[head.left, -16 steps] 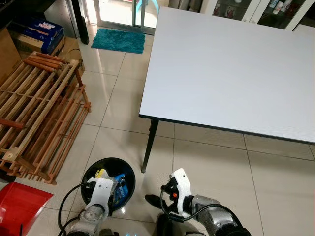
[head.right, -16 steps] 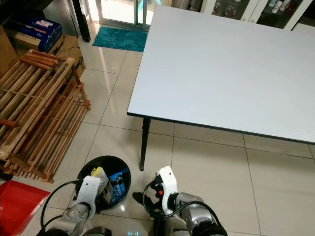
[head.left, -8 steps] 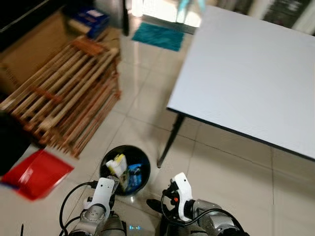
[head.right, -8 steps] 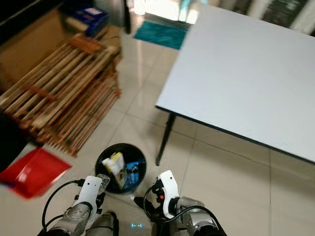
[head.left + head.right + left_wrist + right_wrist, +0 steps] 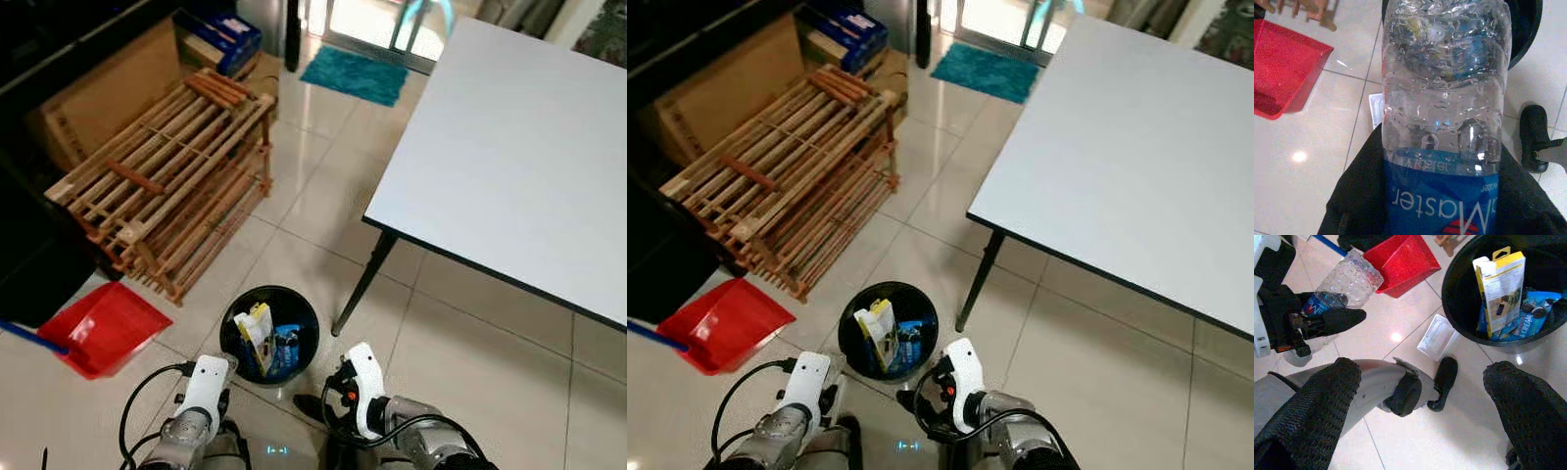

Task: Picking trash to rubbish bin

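1. The left gripper (image 5: 1444, 215) is clamped on a clear plastic water bottle (image 5: 1444, 98) with a blue label; its black fingers (image 5: 1356, 196) press the labelled end from both sides, and the rest of the bottle sticks out ahead of them.
2. From the head camera the left gripper (image 5: 201, 377) hangs low near the robot's body, just beside the near rim of the black bin (image 5: 233, 318) but, as far as I can judge, not yet over its mouth.
3. Main risk: letting go too early. Dropped from here, the bottle would likely hit the rim or the tiled floor (image 5: 470, 343) and roll off, since it is round and light.
4. Second risk: the bin already holds a yellow-and-white box (image 5: 260, 333) standing on end and blue wrappers (image 5: 1528, 313). A long bottle landing on that box could bounce or lean out over the edge.
5. Third risk: the bottle looks dented and wet with droplets inside, so a grip on one end may slip or let it swing as the arm reaches forward.
6. The right gripper (image 5: 1420, 401) has its fingers spread wide and holds nothing; it looks down at the bin (image 5: 1459, 308) and a small white tray-like piece (image 5: 1437, 335) on the floor just outside the rim.
7. A red dustpan (image 5: 103, 328) lies beside the bin, next to a wooden rack (image 5: 167, 176); a wide swing of the left arm could clip it.
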